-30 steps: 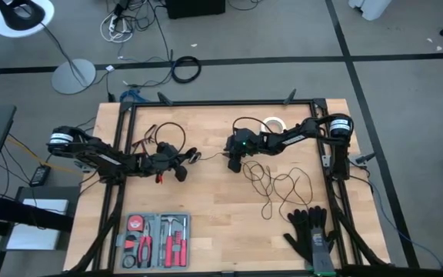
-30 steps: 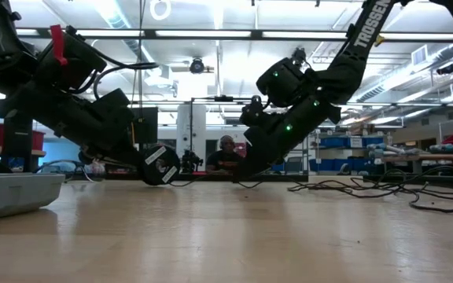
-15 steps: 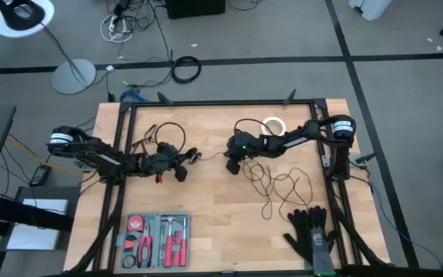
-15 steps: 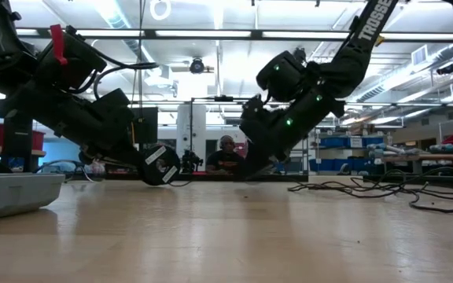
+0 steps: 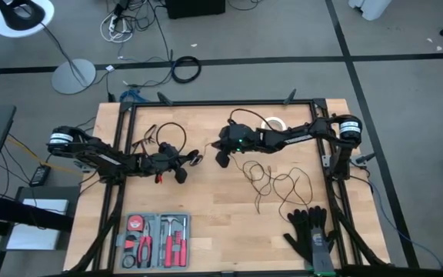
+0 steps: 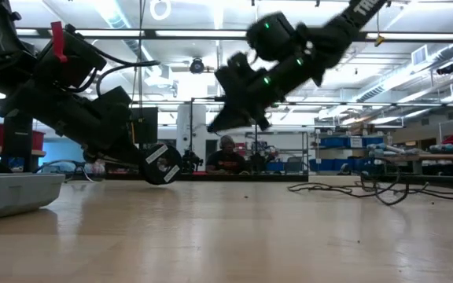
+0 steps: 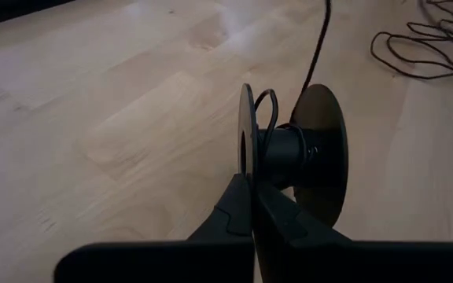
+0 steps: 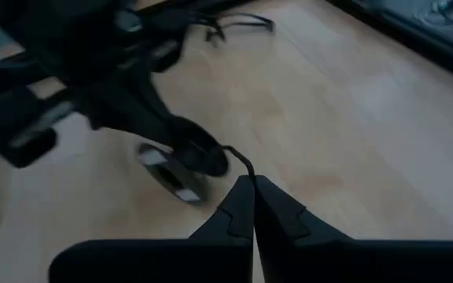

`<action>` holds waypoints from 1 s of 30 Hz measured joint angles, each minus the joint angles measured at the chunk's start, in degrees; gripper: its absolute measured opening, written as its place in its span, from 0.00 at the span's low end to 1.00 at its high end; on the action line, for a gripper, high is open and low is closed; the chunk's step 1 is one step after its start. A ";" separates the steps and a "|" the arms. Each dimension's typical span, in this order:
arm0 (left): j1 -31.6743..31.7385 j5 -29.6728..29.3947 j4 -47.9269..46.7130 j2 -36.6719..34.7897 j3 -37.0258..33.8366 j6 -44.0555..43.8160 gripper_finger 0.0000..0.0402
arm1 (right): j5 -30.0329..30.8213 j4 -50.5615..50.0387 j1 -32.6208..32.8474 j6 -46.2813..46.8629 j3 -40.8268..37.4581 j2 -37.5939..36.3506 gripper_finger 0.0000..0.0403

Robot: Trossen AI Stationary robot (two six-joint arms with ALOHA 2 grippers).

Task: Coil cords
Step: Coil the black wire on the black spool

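Wooden surface (image 5: 206, 215) carries everything here. Right arm reaches across toward the middle, its pincer (image 5: 220, 151) raised off the wood, clenched on the thin black cord (image 5: 271, 185), which trails back into loose loops near the right side. Left pincer (image 5: 191, 156) sits low on the wood, clamped on the rim of the small black puck (image 7: 289, 153) with cord wrapped round its hub.
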 joint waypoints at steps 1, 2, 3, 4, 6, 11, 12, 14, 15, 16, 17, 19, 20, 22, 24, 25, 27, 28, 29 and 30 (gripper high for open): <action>0.00 0.00 0.00 0.00 0.00 0.03 0.00 | 0.04 -2.05 0.29 -0.83 1.64 0.00 0.00; 0.00 0.00 0.13 0.00 0.00 0.04 0.00 | 0.33 -3.66 0.62 -1.36 3.23 0.28 0.00; 0.00 0.00 0.31 0.00 0.00 0.06 0.00 | 0.58 -4.68 0.93 -1.82 4.87 0.69 0.00; 0.00 0.08 0.29 0.00 0.08 0.08 0.00 | 0.64 -6.14 1.18 -2.16 6.25 0.83 0.00; 0.00 0.43 0.22 0.00 0.50 0.10 0.00 | 0.83 -6.97 1.67 -3.07 9.01 2.24 0.00; -0.02 0.46 -0.03 -0.02 2.07 0.52 0.00 | 0.53 -8.33 2.82 -3.62 13.10 4.68 0.00; -0.02 0.48 -0.07 -0.02 2.33 0.72 0.00 | 0.52 -9.05 3.11 -3.87 13.50 5.12 0.00; -0.02 0.46 0.00 0.00 2.90 0.70 0.00 | -0.20 -7.87 3.50 -4.24 14.78 6.60 0.00; -0.02 0.46 -0.02 -0.02 3.20 0.24 0.00 | -0.55 -9.04 3.81 -4.44 14.90 7.09 0.00; 0.00 0.42 0.00 0.00 3.61 -0.06 0.00 | -1.11 -8.54 4.08 -4.44 15.72 8.06 0.00; -0.01 0.34 0.05 0.00 4.02 -0.22 0.00 | -1.71 -7.96 4.25 -4.43 16.24 8.81 0.00; -0.01 0.22 0.17 0.00 4.98 -0.13 0.00 | -2.43 -8.54 4.80 -4.43 17.35 10.56 0.00; -0.01 0.15 -0.24 -0.01 5.42 -0.03 0.00 | -2.67 -8.51 4.95 -4.43 17.65 11.19 0.00; -0.02 0.24 -0.86 0.16 6.03 0.04 0.00 | -2.67 -8.92 5.39 -3.96 18.66 12.67 0.00; 0.02 -0.23 -0.80 0.11 6.33 0.01 0.00 | -2.74 -9.72 5.80 -3.25 18.82 12.90 0.00; 0.00 -0.88 0.28 0.11 6.67 -0.28 0.00 | -2.87 -10.93 6.02 -3.04 18.81 12.91 0.00; 0.00 -2.21 1.24 -0.22 6.73 -1.59 0.00 | -2.54 -12.93 6.40 -3.03 18.67 13.44 0.00; 0.00 -2.74 0.78 -0.11 6.72 -2.09 0.00 | -2.60 -14.12 6.59 -3.03 18.49 13.49 0.00; 0.00 -3.21 0.29 0.02 6.58 -2.84 0.00 | -2.57 -14.49 6.75 -3.01 18.47 13.49 0.00; 0.00 -3.76 0.16 0.02 6.51 -3.34 0.00 | -2.50 -14.16 6.84 -3.01 18.50 13.39 0.00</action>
